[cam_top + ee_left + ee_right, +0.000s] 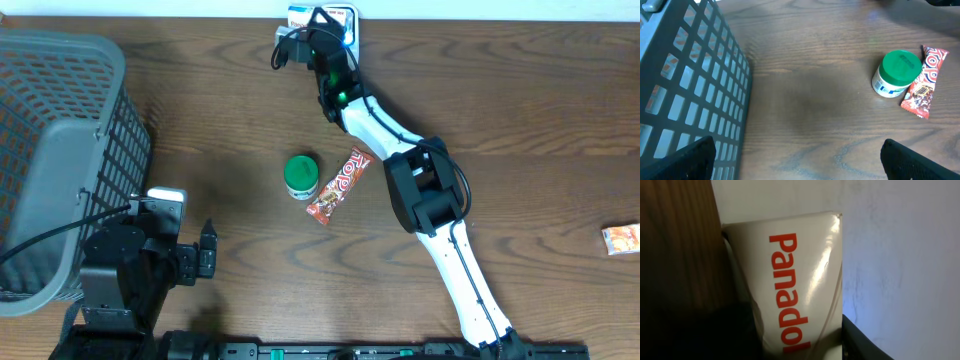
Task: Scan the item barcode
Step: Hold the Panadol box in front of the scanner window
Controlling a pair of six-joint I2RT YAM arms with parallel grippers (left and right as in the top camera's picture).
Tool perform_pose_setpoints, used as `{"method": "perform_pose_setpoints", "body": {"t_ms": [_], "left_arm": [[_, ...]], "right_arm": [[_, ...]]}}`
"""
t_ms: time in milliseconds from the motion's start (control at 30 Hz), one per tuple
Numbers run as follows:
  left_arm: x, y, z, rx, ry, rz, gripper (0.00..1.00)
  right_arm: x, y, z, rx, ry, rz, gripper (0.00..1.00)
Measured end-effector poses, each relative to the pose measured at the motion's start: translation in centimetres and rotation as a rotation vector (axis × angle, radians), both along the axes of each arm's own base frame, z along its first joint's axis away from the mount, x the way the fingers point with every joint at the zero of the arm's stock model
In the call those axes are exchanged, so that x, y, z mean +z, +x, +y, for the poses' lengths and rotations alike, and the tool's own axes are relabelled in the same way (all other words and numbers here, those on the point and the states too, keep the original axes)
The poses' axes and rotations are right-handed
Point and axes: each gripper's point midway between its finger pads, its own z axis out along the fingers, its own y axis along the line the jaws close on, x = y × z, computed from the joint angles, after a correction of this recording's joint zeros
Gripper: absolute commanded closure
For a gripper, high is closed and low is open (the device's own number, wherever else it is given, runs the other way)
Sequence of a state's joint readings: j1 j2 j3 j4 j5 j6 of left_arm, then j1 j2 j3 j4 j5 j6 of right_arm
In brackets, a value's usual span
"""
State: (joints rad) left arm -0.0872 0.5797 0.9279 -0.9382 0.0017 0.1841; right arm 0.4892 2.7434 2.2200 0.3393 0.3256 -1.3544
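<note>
Because the right end effector (322,30) appears clamped on the Panadol box (790,280) at the tabletop's (520,110) far edge, the left end effector (802,160), fingers apart, lies well away.

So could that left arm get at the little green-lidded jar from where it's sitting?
Probably yes. The left gripper stands open, and only bare table lies between it and the green-lidded jar. The basket sits off to its side, and the candy bar lies on the jar's far side.
</note>
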Motion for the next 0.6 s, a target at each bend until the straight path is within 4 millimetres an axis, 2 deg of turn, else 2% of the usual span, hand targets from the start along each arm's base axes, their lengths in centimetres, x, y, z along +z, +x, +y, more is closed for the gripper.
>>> {"method": "perform_pose_setpoints", "body": {"t_ms": [267,400,500,533,600], "left_arm": [[0.0,0.0,0.0,0.0,0.0,0.0,0.01],[0.0,0.0,0.0,0.0,0.0,0.0,0.0],[0.0,0.0,0.0,0.0,0.0,0.0,0.01],[0.0,0.0,0.0,0.0,0.0,0.0,0.01],[0.0,0.0,0.0,0.0,0.0,0.0,0.0]], "right_arm": [[0.0,-0.1,-0.5,-0.032,-0.046,0.015,0.84],[-0.2,-2.1,-0.7,-0.054,-0.079,0.175,0.84],[1.8,-4.3,-1.0,-0.08,-0.054,0.286,0.88],[3.1,-5.0,-1.2,-0.095,-0.035,0.306,0.92],[7.0,-6.2,-2.1,-0.14,0.028,0.306,0.94]]}}
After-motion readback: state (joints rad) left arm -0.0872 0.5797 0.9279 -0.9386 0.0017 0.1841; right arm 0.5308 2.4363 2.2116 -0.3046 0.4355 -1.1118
